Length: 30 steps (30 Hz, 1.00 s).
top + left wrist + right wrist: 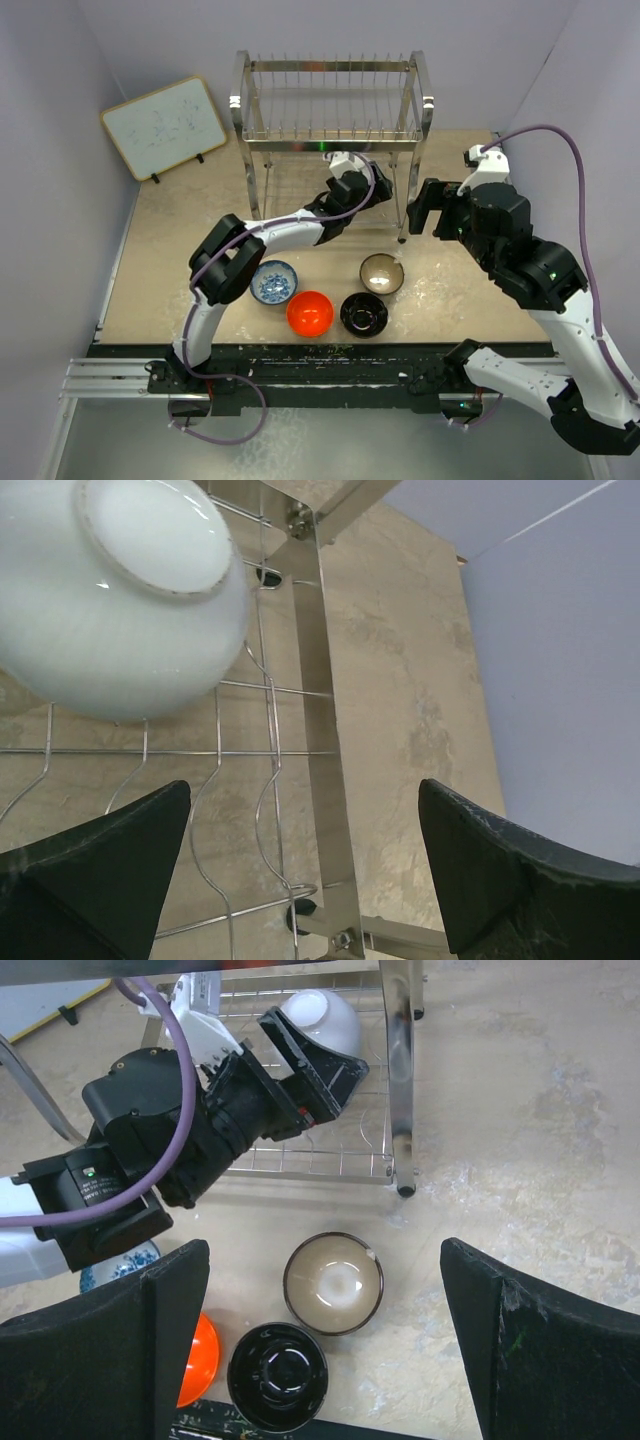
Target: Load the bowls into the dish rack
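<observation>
Pale lavender walls are seen closing in a beige, stone-patterned table (470, 290), at the back of which the steel dish rack (330, 100) is stood, with a white-faced board (163, 126) propped against the wall to its left. One of the five bowls is shown loaded: the white bowl (125, 590) is seen lying on the rack's lower grid shelf, its foot ring turned toward the left wrist camera. The left arm is stretched in beneath the upper tier, and the left gripper (305, 800) is held just short of that bowl with its dark fingers (110, 865) spread wide and nothing between them; no contact with the bowl is visible. Four bowls are left on the table in front of the rack, all upright: the blue-and-white bowl (274, 282) at the left, the orange-red bowl (310, 313) just beside it, the black bowl (364, 314) next along, and the tan-brown bowl (382, 273) behind the black one, nearest the rack's front right leg. The right gripper (320, 1255) is held above the table to the right of that leg, its fingers set well apart and empty, with the tan-brown bowl framed between them in the wrist view.
</observation>
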Available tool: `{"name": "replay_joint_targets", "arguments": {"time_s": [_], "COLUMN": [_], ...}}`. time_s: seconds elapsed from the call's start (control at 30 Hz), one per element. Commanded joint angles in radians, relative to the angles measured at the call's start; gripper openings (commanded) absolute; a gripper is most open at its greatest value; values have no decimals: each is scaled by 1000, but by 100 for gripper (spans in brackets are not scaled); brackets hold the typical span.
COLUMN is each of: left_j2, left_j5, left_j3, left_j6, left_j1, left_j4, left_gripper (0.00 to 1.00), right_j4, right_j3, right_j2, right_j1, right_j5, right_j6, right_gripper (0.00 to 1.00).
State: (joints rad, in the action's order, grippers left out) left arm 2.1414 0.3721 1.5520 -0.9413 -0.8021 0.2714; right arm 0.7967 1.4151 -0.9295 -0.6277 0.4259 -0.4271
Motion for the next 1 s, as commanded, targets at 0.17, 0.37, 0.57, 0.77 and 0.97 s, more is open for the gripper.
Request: {"name": "replay_joint_targets", "arguments": {"time_s": [0.17,0.37,0.57,0.77,0.97], "left_j2": [72,174,230,274,329], "left_j5": [-167,-293,-302,-259,-220], "left_j3": [63,147,206,248,315], "left_j6": [120,68,81,106,105], "left_j1": [3,16,24,35,40], "left_j4": [311,396,438,481,469], "left_gripper": [97,96,96,96,97], "right_j4": [-44,-35,-38,-42,-44], "right_j3": [-4,2,0,-2,-8], "right_j2": [11,12,7,-9,-18], "right_j1": [2,2,2,3,7], "right_j5": [3,18,25,29,37], "right_j6": [18,25,28,34,41], "right_gripper": [99,99,99,99,99]}}
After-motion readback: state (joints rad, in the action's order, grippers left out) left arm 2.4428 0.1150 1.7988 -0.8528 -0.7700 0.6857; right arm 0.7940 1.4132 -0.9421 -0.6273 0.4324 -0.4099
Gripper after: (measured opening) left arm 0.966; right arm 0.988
